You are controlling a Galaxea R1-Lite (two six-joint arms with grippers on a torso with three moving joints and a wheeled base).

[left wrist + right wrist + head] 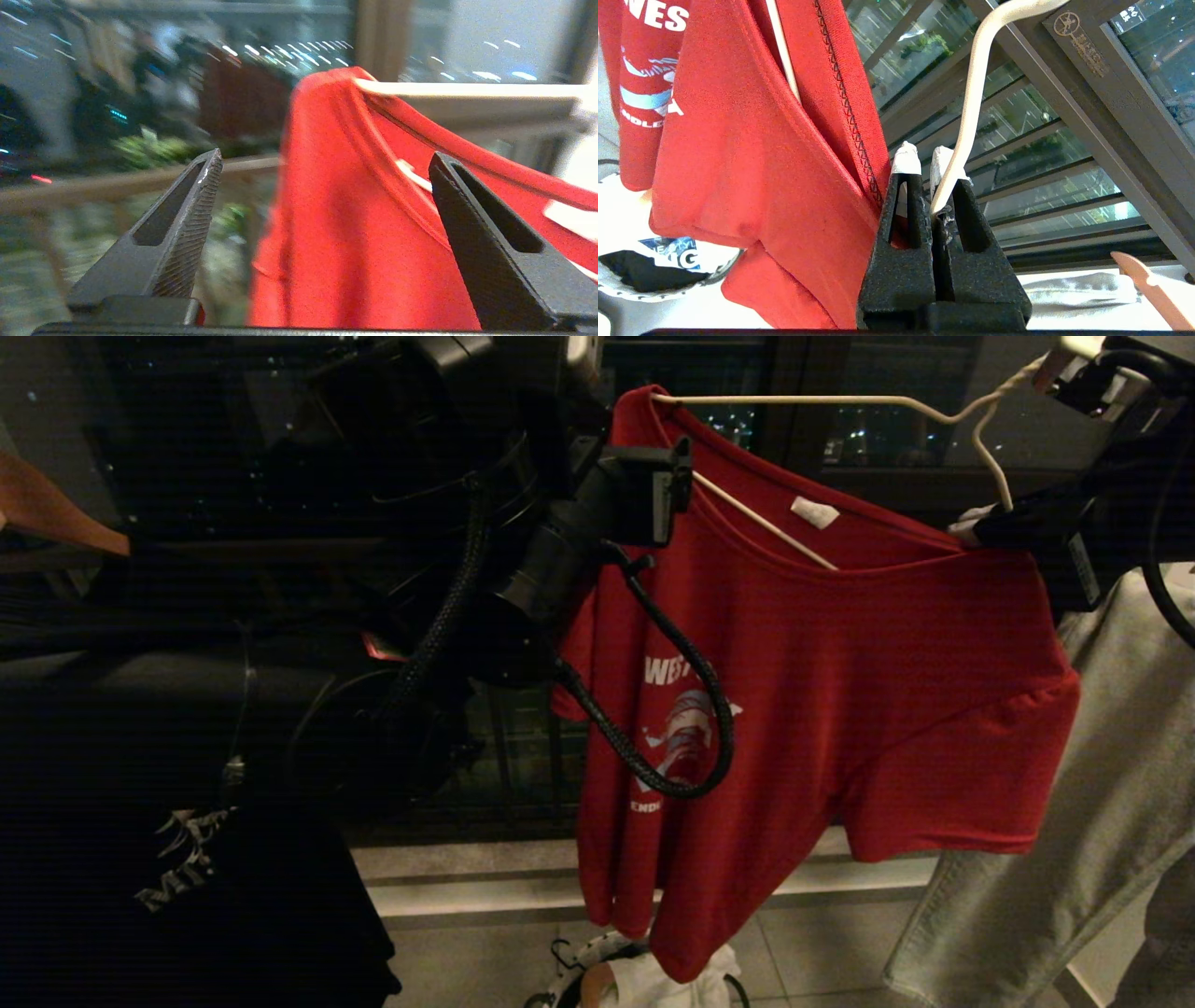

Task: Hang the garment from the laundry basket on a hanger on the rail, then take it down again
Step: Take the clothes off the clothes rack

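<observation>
**Shirt half on hanger – slip risk**

The red T-shirt (840, 691) is draped on the wire hanger (822, 399), w/ the far shoulder pulled over the end at 11 o'clock. The hanger's near end, at 2 o'clock, is pinched by the right gripper (930, 163), fingers closed on the wire. The left gripper (322, 205) is held by the collar, fingers spread wide, nothing gripped. Risk: near shoulder isn't seated, so the shirt could slide off if the hanger is tilted. The basket (569, 980) is seen at 6 o'clock on the floor.

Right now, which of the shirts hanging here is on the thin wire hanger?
The red "WEST COAST" T-shirt, draped on the cream wire hanger. The black printed T-shirt hangs apart to its left, its hanger not visible.
</observation>
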